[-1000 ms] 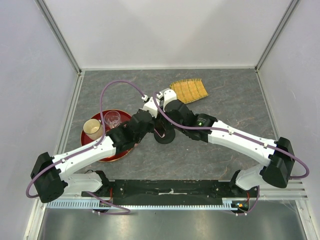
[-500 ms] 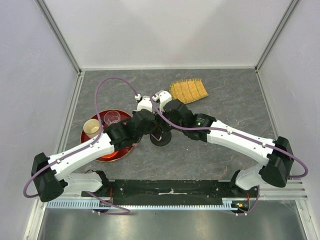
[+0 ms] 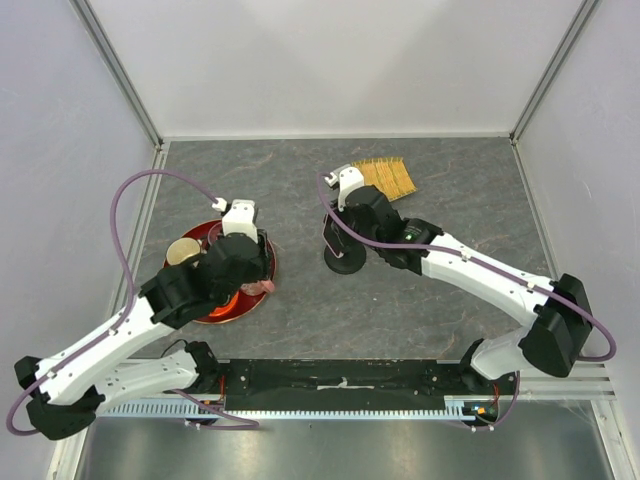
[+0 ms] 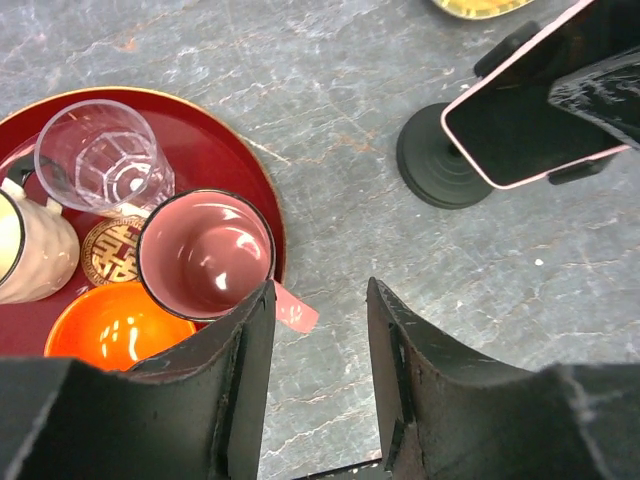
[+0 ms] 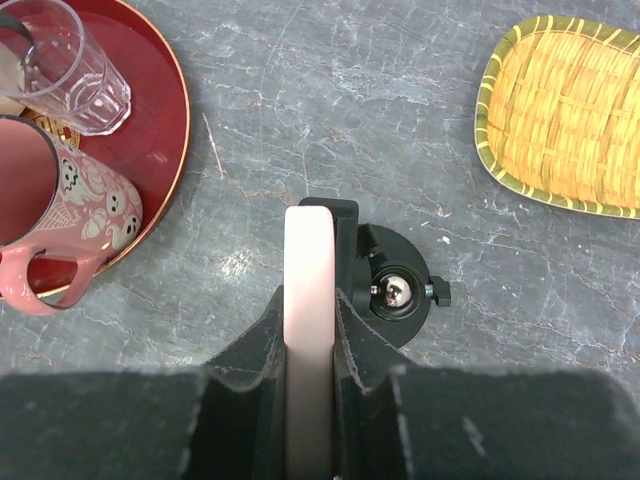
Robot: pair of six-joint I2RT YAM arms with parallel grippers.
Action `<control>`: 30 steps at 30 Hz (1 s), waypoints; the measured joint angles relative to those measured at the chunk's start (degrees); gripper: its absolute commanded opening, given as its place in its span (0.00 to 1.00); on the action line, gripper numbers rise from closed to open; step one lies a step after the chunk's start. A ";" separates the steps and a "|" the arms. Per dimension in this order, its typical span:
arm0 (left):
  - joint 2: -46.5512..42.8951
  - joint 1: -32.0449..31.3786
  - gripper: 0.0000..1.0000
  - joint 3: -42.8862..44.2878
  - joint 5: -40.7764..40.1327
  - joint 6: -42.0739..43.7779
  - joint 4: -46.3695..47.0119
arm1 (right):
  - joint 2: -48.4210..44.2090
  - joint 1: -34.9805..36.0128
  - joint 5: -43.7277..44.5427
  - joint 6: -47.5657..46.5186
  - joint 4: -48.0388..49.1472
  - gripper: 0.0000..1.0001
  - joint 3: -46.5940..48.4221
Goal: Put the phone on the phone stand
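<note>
Left wrist view shows you, at the bottom of the frame, the left gripper point(image 4: 318, 292) with its fingers apart and nothing between them, above the pink mug point(image 4: 205, 255) at the right edge of the red tray point(image 4: 215, 150). Further up, in the upper right, the phone point(image 4: 525, 110) sits against the cradle of the phone stand point(image 4: 435, 165). In the right wrist view you see the right gripper point(image 5: 308, 345) clamped on the phone at bottom centre, its pale pink edge toward the camera, and a woven tray point(image 5: 570, 110) in the upper right corner.
</note>
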 measured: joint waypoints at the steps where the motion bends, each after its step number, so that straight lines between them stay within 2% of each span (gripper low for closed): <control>1: -1.16 -0.02 0.49 0.00 0.83 0.11 0.02 | -0.17 -0.17 -0.63 -0.50 0.09 0.15 -0.13; 3: -3.02 -0.02 0.52 -0.11 2.54 1.03 0.76 | -0.81 -0.87 -2.43 -1.29 0.35 0.30 -0.72; 5: -4.42 0.02 0.55 -0.44 4.20 2.14 1.84 | -1.60 -1.36 -3.63 -1.86 0.20 0.38 -1.22; 6: -4.96 0.07 0.56 -0.74 5.60 2.97 2.84 | -1.99 -1.60 -3.87 -2.32 -0.61 0.49 -1.40; 9: -5.49 0.28 0.57 -1.07 9.92 5.62 5.66 | -3.02 -2.27 -4.24 -3.37 -4.24 0.59 -1.70; 12: -4.59 0.96 0.60 -1.07 15.67 8.96 9.94 | -4.09 -2.82 -4.48 -4.11 -7.58 0.64 -1.70; 16: -1.68 2.78 0.60 -1.01 22.12 12.00 14.08 | -6.58 -3.91 -4.59 -5.27 -10.78 0.65 -1.73; 20: 2.60 8.46 0.60 -0.57 29.90 12.94 16.85 | -8.68 -6.56 -4.09 -7.30 -12.09 0.66 -1.73; 26: 5.03 17.64 0.60 -0.17 38.62 12.81 21.22 | -7.69 -9.09 6.97 -8.39 -13.29 0.68 -1.49; 28: 5.11 18.60 0.60 0.68 40.19 12.79 22.40 | -7.74 -9.27 7.85 -8.24 -13.70 0.74 -1.36; 29: 5.18 18.84 0.60 1.16 40.92 12.79 23.04 | -8.07 -9.22 7.26 -8.26 -13.62 0.89 -1.36; 30: 5.27 19.06 0.60 1.75 41.40 12.81 23.76 | -8.74 -9.18 5.62 -8.24 -13.18 0.97 -1.57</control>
